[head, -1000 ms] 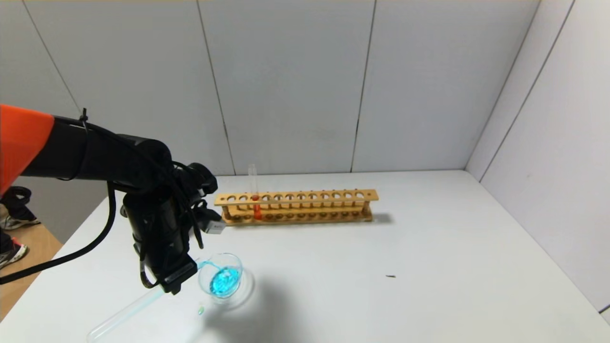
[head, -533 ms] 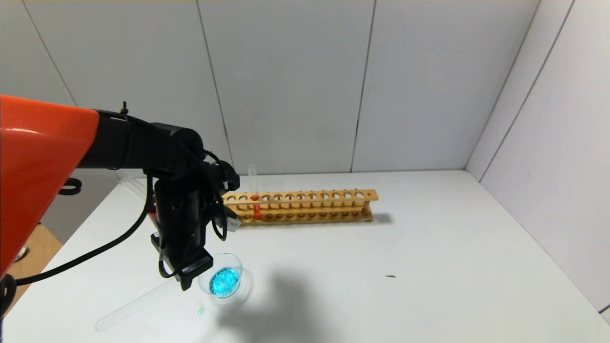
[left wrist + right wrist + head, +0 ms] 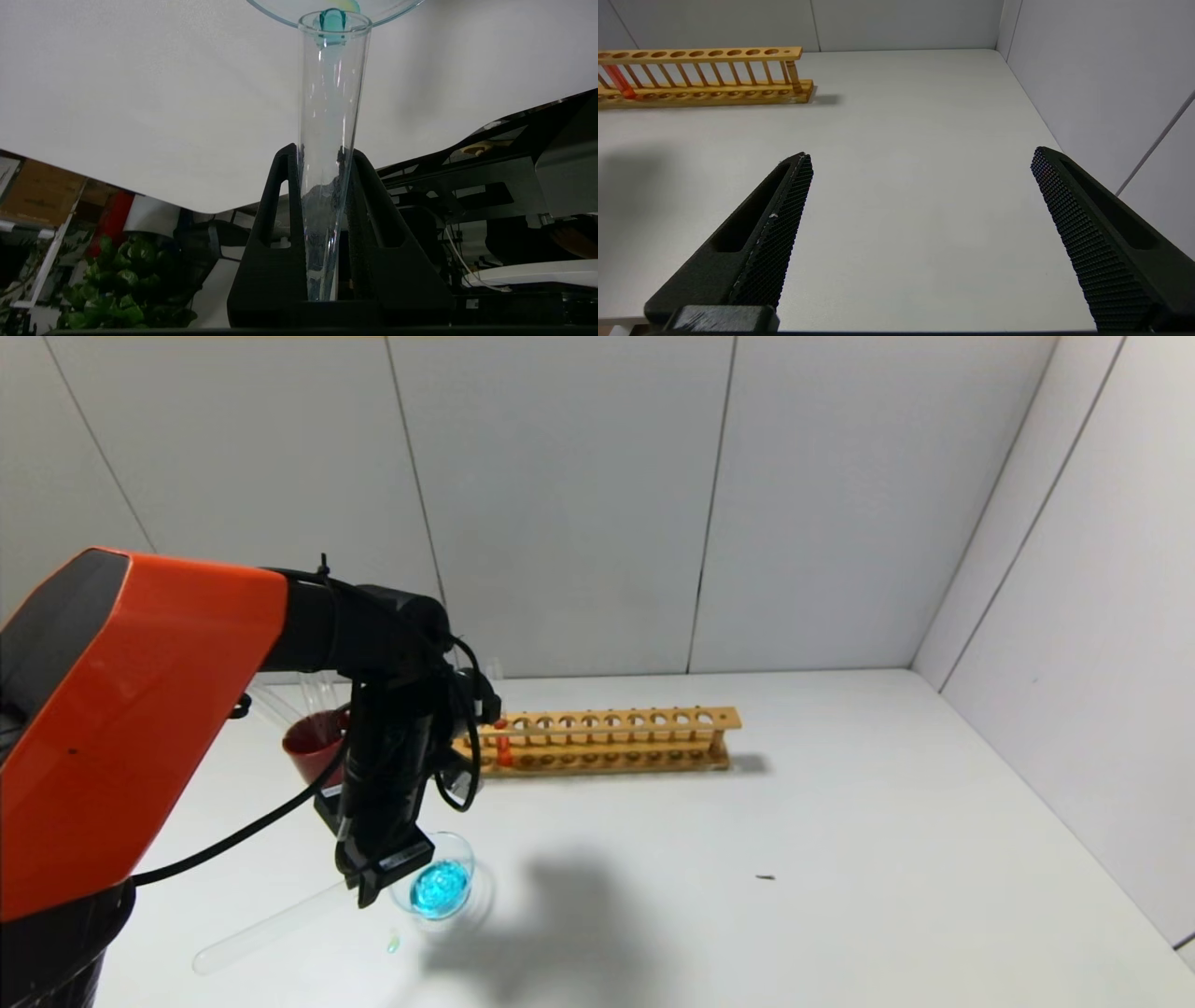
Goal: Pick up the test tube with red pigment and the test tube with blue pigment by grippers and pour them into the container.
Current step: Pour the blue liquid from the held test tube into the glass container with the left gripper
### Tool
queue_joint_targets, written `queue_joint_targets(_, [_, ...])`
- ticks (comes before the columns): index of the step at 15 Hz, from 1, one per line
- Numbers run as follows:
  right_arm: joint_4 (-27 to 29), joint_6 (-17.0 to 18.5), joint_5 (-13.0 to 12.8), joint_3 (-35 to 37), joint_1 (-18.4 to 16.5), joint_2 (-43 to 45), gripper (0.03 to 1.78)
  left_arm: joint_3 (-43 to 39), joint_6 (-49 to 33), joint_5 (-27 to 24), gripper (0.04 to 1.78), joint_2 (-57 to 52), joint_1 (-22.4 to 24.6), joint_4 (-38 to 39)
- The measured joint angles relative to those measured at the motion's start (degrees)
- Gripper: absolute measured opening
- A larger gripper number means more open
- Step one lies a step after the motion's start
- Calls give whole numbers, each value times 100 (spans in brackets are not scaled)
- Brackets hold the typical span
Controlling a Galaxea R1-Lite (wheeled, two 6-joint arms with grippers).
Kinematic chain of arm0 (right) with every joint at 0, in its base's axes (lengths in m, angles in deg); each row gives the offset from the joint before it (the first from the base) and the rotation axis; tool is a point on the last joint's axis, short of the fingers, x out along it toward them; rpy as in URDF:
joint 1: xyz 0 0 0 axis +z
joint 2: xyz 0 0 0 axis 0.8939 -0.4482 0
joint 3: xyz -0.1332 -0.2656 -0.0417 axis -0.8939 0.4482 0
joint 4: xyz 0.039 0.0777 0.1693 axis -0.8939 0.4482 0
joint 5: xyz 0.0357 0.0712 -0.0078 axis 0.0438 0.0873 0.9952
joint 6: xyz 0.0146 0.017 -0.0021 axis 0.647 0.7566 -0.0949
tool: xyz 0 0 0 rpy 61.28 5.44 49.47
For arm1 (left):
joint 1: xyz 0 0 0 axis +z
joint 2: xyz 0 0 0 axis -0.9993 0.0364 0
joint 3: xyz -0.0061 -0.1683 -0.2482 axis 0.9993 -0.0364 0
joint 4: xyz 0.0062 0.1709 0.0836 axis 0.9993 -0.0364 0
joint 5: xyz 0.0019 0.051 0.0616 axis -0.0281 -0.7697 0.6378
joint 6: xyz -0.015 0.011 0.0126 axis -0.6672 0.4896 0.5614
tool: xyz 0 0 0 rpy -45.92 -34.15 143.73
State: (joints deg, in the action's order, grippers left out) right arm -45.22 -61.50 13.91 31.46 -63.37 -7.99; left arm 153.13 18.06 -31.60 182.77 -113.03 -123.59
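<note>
Swinging further in over the table [image 3: 840, 821], the left gripper [image 3: 373, 882] is clamping the emptied blue tube [image 3: 266, 931], its mouth lying just beside the dish [image 3: 459, 851] now holding the blue liquid. Behind the gripper, the red tube [image 3: 503, 747] is standing in the rack [image 3: 616, 739]. Off to its right, the right gripper [image 3: 920, 205] is gaping wide

Clear glass tube [image 3: 332, 107], wooden rack [image 3: 597, 739]

Container [image 3: 439, 885] near table's [image 3: 840, 859] front-left, rack [image 3: 597, 739] behind it toward back edge. Red tube [image 3: 504, 747] stands in rack's left end. Cup [image 3: 316, 747] left of rack. Blue tube [image 3: 266, 926], clamped in left gripper [image 3: 381, 877], lies tilted left of container, mouth at its rim.
</note>
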Motion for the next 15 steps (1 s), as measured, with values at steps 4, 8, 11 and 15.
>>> queue_joint_targets(4, [0,0,-2,0,0,0,171,85,-32,107,30,146,-63,-46])
queue_joint_targets(8, [0,0,0,0,0,0,171,124,-105,267,30,249,-127,-63])
queue_joint_targets(11, [2,2,0,0,0,0,171,283,-122,295,30,334,-167,-322])
queue_joint_targets(15, [2,2,0,0,0,0,171,518,-255,297,30,450,-222,-612])
